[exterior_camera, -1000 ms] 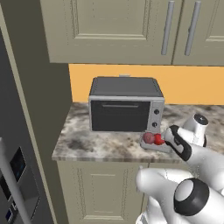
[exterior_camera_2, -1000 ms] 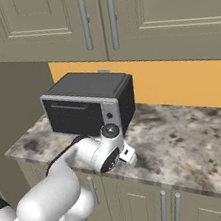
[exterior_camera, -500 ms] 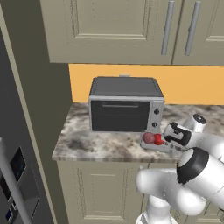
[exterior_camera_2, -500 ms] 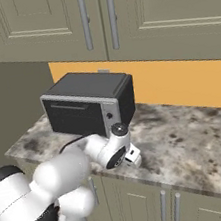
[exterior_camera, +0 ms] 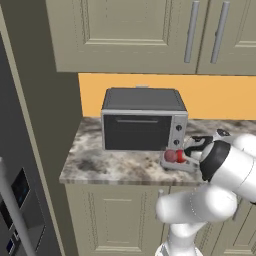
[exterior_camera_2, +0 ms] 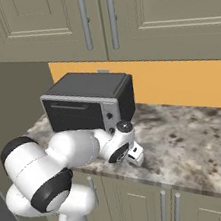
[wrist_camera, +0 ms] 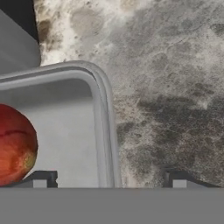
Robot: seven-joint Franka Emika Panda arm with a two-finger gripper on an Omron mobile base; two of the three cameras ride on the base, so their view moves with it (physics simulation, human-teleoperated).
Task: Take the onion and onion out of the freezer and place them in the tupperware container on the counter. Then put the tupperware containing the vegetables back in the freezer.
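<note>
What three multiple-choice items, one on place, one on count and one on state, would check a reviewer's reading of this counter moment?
1. Where does the tupperware container sit?
A. On the counter, at the toaster oven's front right corner
B. On top of the toaster oven
C. On a freezer shelf

2. How many red onions show in the container in the left base view?
A. None
B. Two
C. Four

3. How do the fingers stand in the hand view?
A. Shut on an onion
B. Shut on the container's rim
C. Apart, holding nothing

Answers:
1. A, the grey box rests on the marbled slab just in front of the oven's knobs.
2. B, two red balls lie side by side in it.
3. C, the two dark tips stand wide apart, either side of the container's rim.
</note>
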